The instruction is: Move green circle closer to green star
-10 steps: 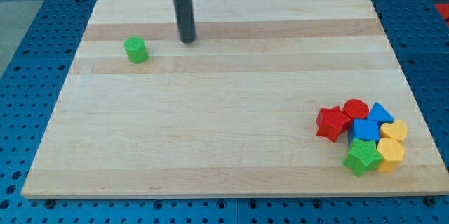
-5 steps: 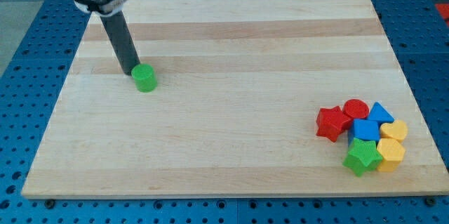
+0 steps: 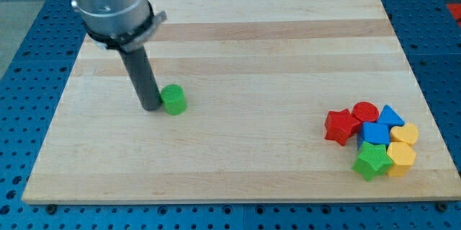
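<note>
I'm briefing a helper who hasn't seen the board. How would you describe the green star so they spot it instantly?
Look at the wooden board's corner at the view's bottom right, where seven blocks huddle together. The green star sits on the cluster's bottom-left edge, beside the yellow hexagon and below the blue cube. It is the cluster's only green piece.

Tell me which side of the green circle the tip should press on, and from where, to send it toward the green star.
Press the green circle on its upper-left side wall, coming from the view's left. My tip sits right against its left side now. The green star lies far to the view's right and lower, so the push should run right and slightly down. Being round, the block may slip off unless the push stays centred.
</note>
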Available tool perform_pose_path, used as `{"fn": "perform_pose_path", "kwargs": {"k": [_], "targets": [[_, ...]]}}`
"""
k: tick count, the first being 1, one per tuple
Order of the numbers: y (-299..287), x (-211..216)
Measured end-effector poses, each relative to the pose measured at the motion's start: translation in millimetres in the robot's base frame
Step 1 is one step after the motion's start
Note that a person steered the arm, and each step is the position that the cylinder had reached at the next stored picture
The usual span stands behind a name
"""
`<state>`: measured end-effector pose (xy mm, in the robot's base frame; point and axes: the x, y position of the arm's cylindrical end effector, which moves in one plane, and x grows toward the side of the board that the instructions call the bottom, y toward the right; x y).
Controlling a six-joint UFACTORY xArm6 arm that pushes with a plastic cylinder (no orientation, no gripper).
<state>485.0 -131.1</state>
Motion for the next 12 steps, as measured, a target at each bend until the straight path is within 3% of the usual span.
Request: {"fn": "perform_pose_path", "kwargs": {"k": [1,2,3,5,7,10,12], "targets": [[28,34],[10,39],[-46,38],[-100,-23],[-18,-24],[127,25],[103,9]]}}
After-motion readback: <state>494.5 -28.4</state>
